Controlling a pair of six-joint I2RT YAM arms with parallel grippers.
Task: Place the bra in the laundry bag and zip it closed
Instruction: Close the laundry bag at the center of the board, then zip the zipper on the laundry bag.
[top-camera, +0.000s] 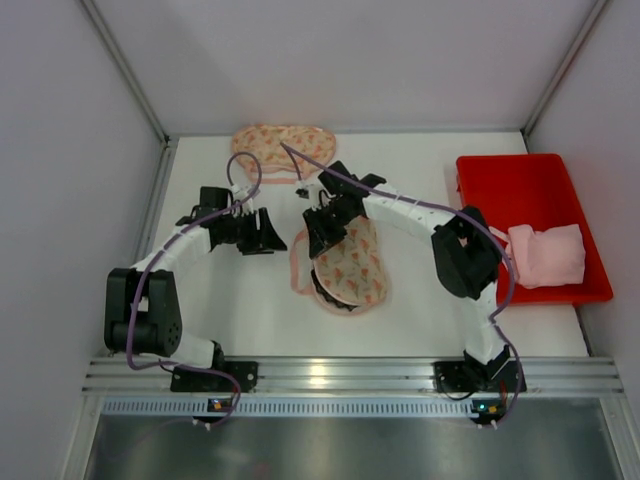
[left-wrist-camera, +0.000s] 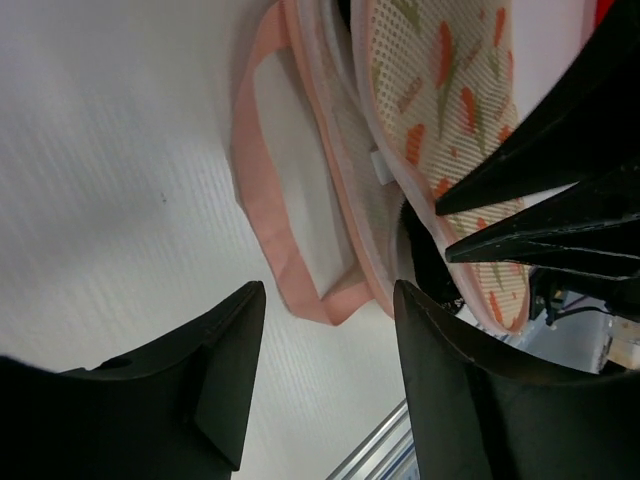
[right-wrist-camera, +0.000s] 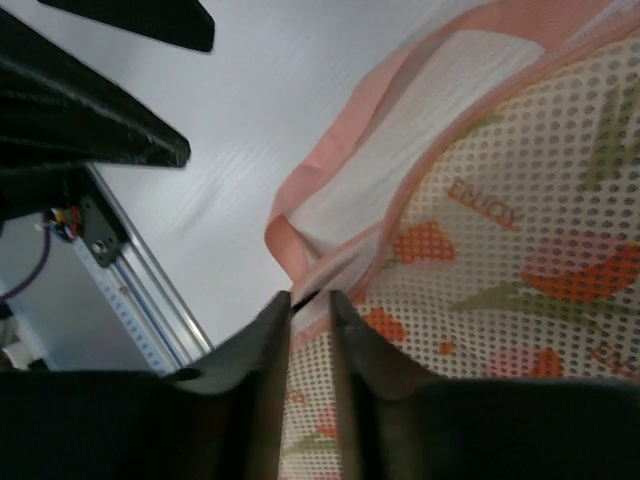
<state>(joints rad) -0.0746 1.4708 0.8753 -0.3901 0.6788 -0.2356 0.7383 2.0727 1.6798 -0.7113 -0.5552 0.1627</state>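
Note:
The mesh laundry bag (top-camera: 358, 262) with a tulip print and pink trim lies mid-table. Black bra (top-camera: 324, 290) fabric shows at its open near-left edge, also seen as the dark bra (left-wrist-camera: 428, 262) inside the bag (left-wrist-camera: 450, 90). My right gripper (top-camera: 322, 236) sits over the bag's far end. In the right wrist view its jaws (right-wrist-camera: 311, 296) stand a narrow gap apart, with the bag's pink rim (right-wrist-camera: 335, 262) at the tips. My left gripper (top-camera: 271, 232) hovers open just left of the bag, empty (left-wrist-camera: 328, 295), with the pink loop (left-wrist-camera: 268, 190) ahead of it.
A second printed mesh bag (top-camera: 285, 145) lies at the back edge of the table. A red bin (top-camera: 520, 190) at the right holds a folded pink cloth (top-camera: 548, 255). The aluminium rail (top-camera: 330, 375) runs along the near edge.

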